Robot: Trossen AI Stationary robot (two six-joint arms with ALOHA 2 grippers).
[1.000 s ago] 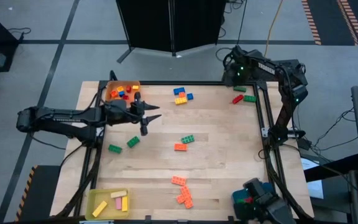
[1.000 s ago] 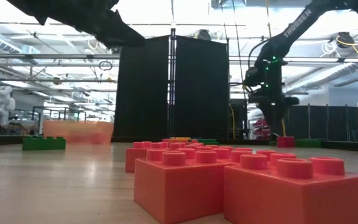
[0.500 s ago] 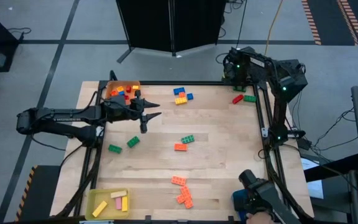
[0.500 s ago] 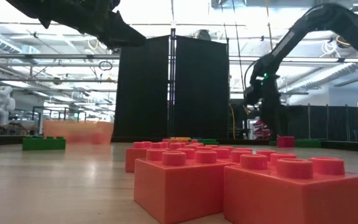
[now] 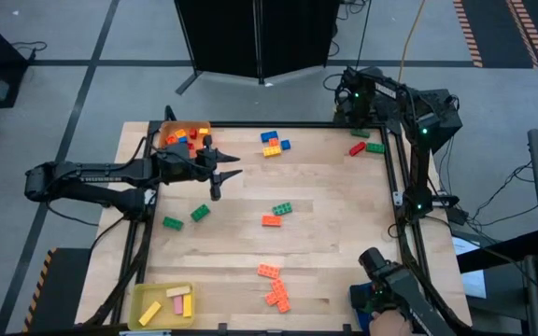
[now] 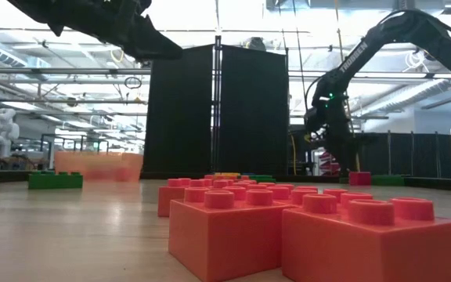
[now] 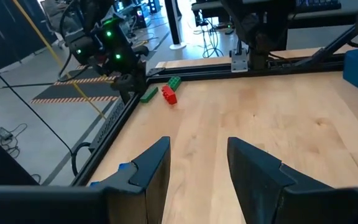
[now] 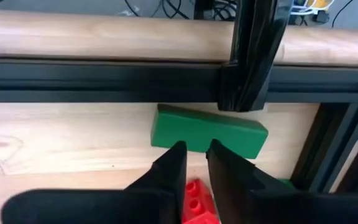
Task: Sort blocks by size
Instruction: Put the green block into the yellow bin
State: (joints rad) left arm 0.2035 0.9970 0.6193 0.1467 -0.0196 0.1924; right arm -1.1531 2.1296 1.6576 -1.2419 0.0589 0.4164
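Blocks lie scattered on the wooden table: a blue, yellow and orange group (image 5: 272, 143), green and orange ones at the middle (image 5: 276, 215), two green ones (image 5: 186, 217) and an orange cluster (image 5: 272, 285). At the far right corner lie a green block (image 8: 229, 134) along the frame rail, a red block (image 8: 197, 198) and another green block (image 5: 375, 147). My right gripper (image 8: 196, 150) points down just over the first green block's near edge. Its fingers stand a narrow gap apart with nothing between them. My left gripper (image 7: 197, 162) hangs open and empty above the table beside the orange tray (image 5: 171, 131).
The orange tray at the far left holds several small blocks. A yellow tray (image 5: 148, 297) with yellow and pink bars sits at the near left, a blue tray (image 5: 361, 301) at the near right. A black frame rail (image 8: 92, 78) and an upright post (image 8: 253, 56) close the corner by my right gripper.
My right gripper has sunk toward the blocks at the far right corner and shifted a little toward the table's left, and its arm has folded forward over the corner. No block has moved.
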